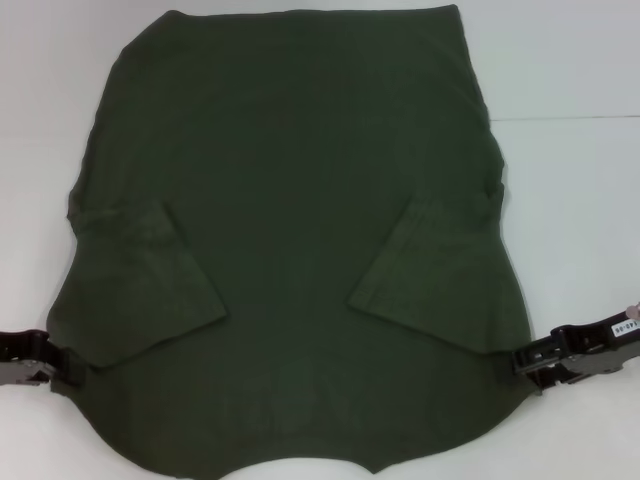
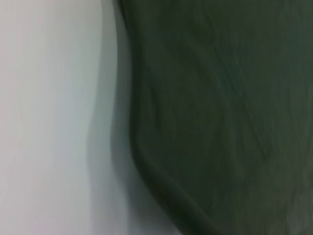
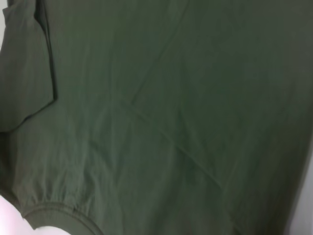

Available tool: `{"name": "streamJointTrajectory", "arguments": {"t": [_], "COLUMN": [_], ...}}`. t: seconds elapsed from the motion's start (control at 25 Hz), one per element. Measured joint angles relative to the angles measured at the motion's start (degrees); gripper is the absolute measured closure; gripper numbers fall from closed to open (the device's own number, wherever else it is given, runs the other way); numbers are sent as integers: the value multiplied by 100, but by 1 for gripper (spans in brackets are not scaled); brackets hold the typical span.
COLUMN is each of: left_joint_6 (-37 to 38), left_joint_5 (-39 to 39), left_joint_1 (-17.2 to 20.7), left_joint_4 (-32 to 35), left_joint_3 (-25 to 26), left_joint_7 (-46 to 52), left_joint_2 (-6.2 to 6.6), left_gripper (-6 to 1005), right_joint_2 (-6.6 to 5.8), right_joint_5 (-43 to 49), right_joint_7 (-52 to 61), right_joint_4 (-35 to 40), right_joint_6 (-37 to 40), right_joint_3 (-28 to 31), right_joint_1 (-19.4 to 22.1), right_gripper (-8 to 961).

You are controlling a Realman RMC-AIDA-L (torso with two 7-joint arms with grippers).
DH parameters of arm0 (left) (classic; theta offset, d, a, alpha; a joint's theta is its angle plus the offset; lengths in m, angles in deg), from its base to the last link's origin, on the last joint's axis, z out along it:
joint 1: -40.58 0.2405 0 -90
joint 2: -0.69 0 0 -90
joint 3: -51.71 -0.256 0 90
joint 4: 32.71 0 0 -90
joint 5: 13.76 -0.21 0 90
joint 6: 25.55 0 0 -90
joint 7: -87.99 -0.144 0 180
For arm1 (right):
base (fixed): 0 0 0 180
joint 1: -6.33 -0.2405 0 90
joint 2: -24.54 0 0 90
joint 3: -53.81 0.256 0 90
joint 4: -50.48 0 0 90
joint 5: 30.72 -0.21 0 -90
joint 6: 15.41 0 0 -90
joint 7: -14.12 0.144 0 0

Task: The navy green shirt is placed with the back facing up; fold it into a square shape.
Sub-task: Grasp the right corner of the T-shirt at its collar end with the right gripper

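**Two grippers at the shoulders of a spread olive shirt**

The navy green shirt [image 1: 290, 250] lies flat on a white table [image 1: 570, 200], plain side up, covering most of the head view. Its hem runs along the far edge, and the curved neckline sits at the near edge, closest to the robot. Both short sleeves are folded inward onto the body of the shirt — the left sleeve [image 1: 150, 290] slants across the left side, the right sleeve [image 1: 425, 265] across the right, and a broad strip of plain cloth lies between them.

The left gripper [image 1: 62, 368] is low at the shirt's left edge, near the shoulder, its dark fingers meeting the cloth's border. The right gripper [image 1: 528, 366] is level with it at the opposite edge, likewise touching the cloth by the right shoulder. The left one has the fabric pinched. Whether the right one has it pinched or merely rests against it cannot be told; its fingertips are not clear enough against the dark cloth.

The left wrist view shows only the shirt's curved edge [image 2: 146, 166] against the pale table, with a soft shadow beside it. The right wrist view is filled with wrinkled green fabric — a folded sleeve [image 3: 27, 73] at one side and the ribbed neckband [image 3: 54, 211] at the border.
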Motion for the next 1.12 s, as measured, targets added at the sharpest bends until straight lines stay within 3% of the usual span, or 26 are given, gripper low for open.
{"name": "streamJointTrajectory", "arguments": {"t": [0.6, 0.8, 1.12], "left_joint_6": [-8, -11, -12], "left_joint_5": [0, 0, 0], "left_joint_1": [-38, -38, -29], "left_joint_4": [6, -3, -4], "left_joint_3": [0, 0, 21], "left_joint_7": [-2, -2, -5], "left_joint_2": [0, 0, 0], "left_gripper": [956, 956, 956], "right_joint_2": [102, 120, 206], "right_joint_5": [24, 31, 46], "right_joint_7": [0, 1, -170], "right_joint_4": [4, 7, 25], "right_joint_6": [-119, -142, -248], "right_joint_3": [-40, -42, -46], "right_joint_1": [-140, -144, -149], "right_gripper": [227, 438, 598]}}
